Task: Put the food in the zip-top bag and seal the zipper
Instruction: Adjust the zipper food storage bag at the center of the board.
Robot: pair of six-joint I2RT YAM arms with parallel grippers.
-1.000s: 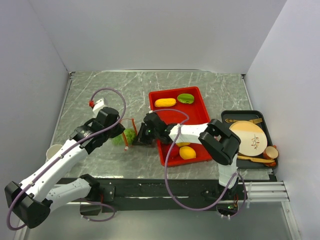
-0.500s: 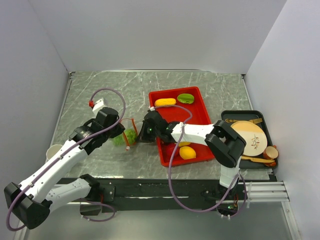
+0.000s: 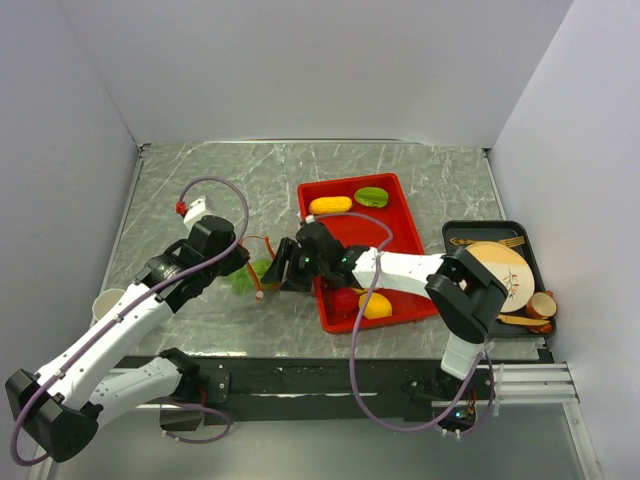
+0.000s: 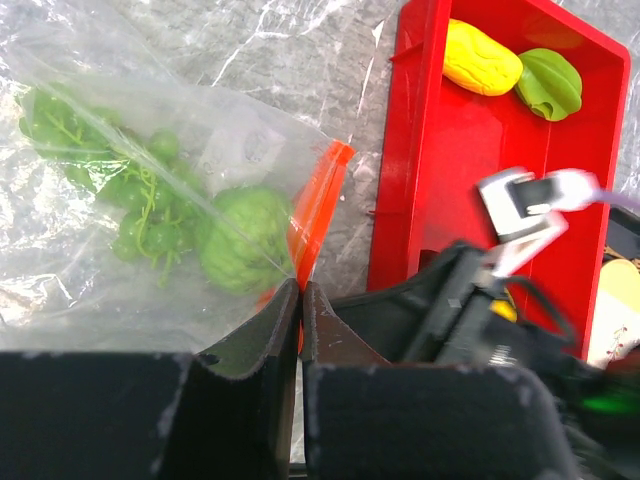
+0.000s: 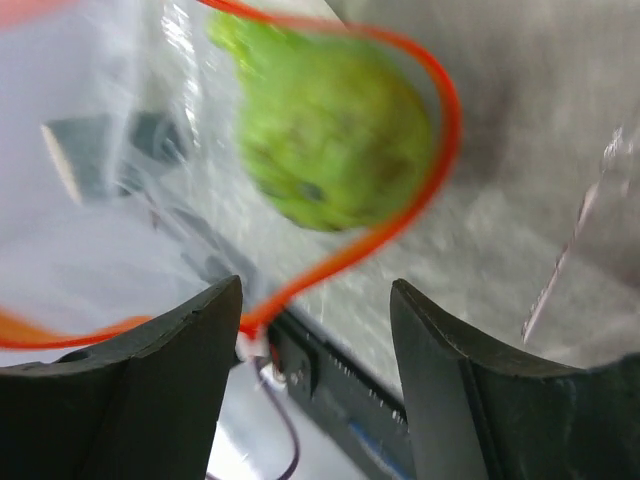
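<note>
The zip-top bag (image 4: 90, 270) lies left of the red tray (image 3: 395, 225), with green food (image 4: 245, 240) and green grapes (image 4: 130, 200) inside it. My left gripper (image 4: 300, 290) is shut on the orange-red zipper (image 4: 318, 200) at the bag's mouth. In the top view it (image 3: 243, 262) stands over the bag (image 3: 250, 278). My right gripper (image 5: 315, 300) is open at the mouth; the zipper (image 5: 445, 130) loops around the green food (image 5: 335, 140) ahead of its fingers. Yellow (image 3: 330, 205), green (image 3: 371, 197), red (image 3: 347, 300) and lemon-yellow (image 3: 376, 306) food lie in the tray.
A black tray (image 3: 455, 228) with a tan plate (image 3: 497, 272) and wooden cutlery stands at the right edge. A pale cup (image 3: 105, 300) sits at the near left. White walls close in the marbled table (image 3: 200, 180) on three sides.
My right gripper was shut at the bag's mouth and now stands open. Its arm has shifted, uncovering the red food in the tray. The left gripper keeps its hold.
</note>
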